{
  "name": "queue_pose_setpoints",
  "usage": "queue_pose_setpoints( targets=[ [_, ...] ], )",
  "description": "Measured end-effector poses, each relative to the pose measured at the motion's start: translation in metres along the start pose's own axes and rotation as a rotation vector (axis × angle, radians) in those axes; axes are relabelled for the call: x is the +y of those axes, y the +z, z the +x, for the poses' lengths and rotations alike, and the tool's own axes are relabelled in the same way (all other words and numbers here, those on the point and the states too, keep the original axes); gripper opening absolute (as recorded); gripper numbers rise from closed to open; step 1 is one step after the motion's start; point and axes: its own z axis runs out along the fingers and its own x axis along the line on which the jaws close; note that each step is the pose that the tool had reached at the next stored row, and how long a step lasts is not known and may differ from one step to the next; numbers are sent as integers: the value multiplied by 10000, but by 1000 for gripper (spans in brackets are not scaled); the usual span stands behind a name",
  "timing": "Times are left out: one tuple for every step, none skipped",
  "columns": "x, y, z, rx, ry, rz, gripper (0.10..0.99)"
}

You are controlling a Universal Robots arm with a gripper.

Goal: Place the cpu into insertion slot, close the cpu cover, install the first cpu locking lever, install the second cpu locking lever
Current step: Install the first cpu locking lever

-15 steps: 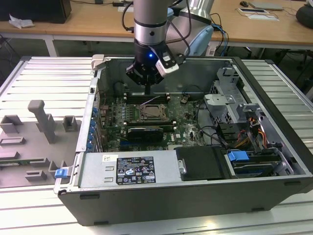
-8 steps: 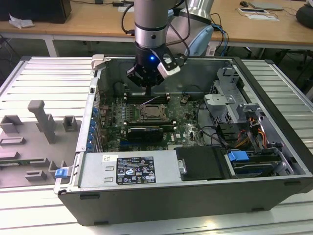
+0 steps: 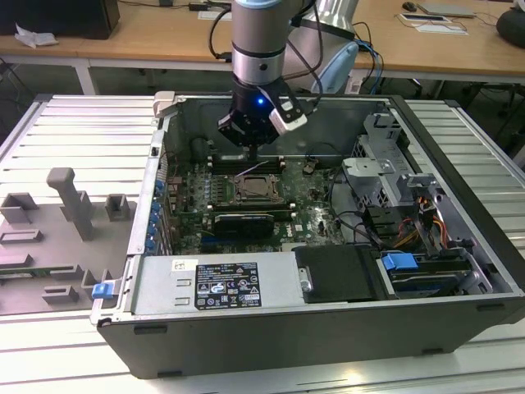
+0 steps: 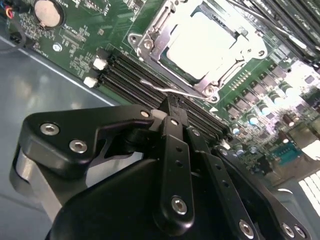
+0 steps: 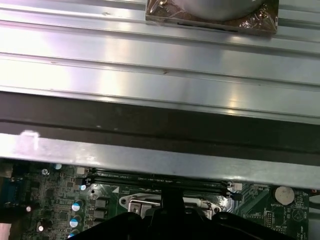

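cpu (image 4: 205, 42) seated in insertion slot (image 4: 150, 35) | cpu cover (image 4: 225, 75) lowered, framing chip | gripper (image 4: 172, 107) closed, nothing gripped, pressed at locking lever (image 4: 162, 89)

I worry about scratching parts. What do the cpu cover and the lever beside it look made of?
The cpu cover looks like bright stamped sheet metal: silvery, with strong glare. The locking lever looks like thin bent steel wire, shiny. The cpu top seems matte metal, though glare washes it out.
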Motion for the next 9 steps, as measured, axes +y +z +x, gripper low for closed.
queue_pose_setpoints(
  targets=[
    [-2,16,-13,-2,4,0,106],
    [-3,23,-19,-2,4,0,106],
    [-3,30,-24,-1,4,0,106],
    [-1,44,-27,0,-2,1,106],
    [5,60,-30,6,-61,0,106],
    [8,67,-33,8,-93,-2,106],
    [10,72,-37,11,-110,-2,106],
    [11,80,-45,13,-132,-3,106],
    [11,92,-61,14,-141,-4,106]
  ],
)
